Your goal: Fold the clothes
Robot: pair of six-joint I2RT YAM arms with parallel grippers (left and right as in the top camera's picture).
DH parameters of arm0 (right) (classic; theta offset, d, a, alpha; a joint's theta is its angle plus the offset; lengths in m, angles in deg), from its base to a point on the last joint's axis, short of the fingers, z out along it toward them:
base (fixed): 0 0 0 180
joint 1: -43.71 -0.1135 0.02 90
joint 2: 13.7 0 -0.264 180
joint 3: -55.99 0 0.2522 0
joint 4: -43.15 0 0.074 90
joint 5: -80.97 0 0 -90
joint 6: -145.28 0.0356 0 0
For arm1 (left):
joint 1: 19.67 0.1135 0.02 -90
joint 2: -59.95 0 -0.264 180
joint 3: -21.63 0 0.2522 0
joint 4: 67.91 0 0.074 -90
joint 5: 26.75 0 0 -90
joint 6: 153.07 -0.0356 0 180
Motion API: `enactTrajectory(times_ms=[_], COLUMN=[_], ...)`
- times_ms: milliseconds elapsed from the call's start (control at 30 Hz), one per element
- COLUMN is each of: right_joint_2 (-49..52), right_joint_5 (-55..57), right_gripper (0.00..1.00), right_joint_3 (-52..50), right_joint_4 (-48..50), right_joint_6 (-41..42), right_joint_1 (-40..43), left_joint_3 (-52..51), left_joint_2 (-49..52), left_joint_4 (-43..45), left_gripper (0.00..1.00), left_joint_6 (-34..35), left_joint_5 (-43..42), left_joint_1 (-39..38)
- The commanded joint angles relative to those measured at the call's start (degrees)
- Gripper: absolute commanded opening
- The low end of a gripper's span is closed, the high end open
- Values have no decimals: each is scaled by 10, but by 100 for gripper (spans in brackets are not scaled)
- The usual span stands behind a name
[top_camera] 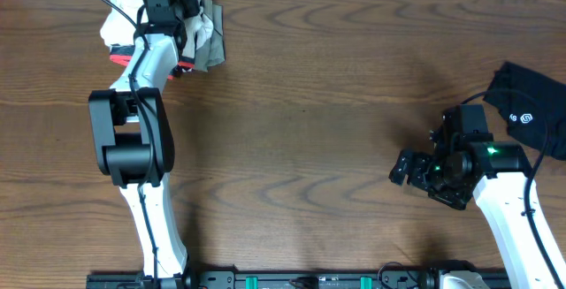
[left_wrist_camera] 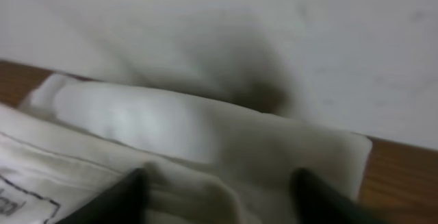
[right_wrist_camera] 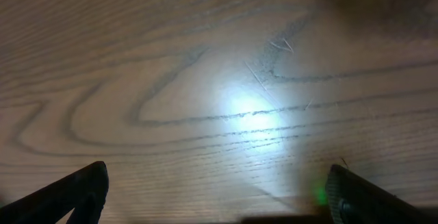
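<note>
The wooden table point(top_camera: 309, 86) takes up nearly the whole overhead view. The left arm point(top_camera: 133, 139) reaches up the left side to the far edge; the right arm point(top_camera: 508, 209) sits at the near right. The clothes lie in two places, well apart. A bundled pile is at the far left corner against the pale wall, with white cloth point(top_camera: 115, 26) on top, a grey-olive piece point(top_camera: 212, 46) showing on its right and a red edge point(top_camera: 119, 57) on its near side. A black garment point(top_camera: 544, 99) with a white logo point(top_camera: 528, 119) lies at the right edge, just beyond the right arm. The left gripper point(left_wrist_camera: 226, 200) is over the pile, fingers spread, folded white cloth under and between them, nothing pinched. The right gripper point(right_wrist_camera: 219, 196) points down over bare wood, fingers spread wide, holding nothing.
</note>
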Motion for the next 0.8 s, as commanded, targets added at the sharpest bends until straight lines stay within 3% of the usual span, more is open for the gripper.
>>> enactTrajectory(times_ms=[0, 33, 200, 367, 567, 767], right_joint_2=[0, 0, 0, 0, -15, -71], right_joint_5=[-7, -7, -7, -19, -92, -90], right_gripper=[99, 99, 99, 99, 99, 99], right_joint_3=[-2, -2, 0, 12, 50, 97], right_joint_4=[-8, -10, -7, -8, -24, -64], right_joint_6=[-10, -10, -10, -13, -61, -68], right_joint_1=[1, 1, 1, 1, 1, 0], left_joint_3=[1, 1, 1, 1, 1, -2], left_joint_2=[-47, -66, -179, -317, -485, -638], left_joint_4=[2, 3, -10, -81, -279, -460], left_gripper=[91, 100, 98, 98, 98, 98], left_joint_6=[2, 4, 7, 6, 7, 43], left_joint_5=[7, 7, 6, 7, 6, -27], left_joint_1=[6, 6, 1, -13, -25, -25])
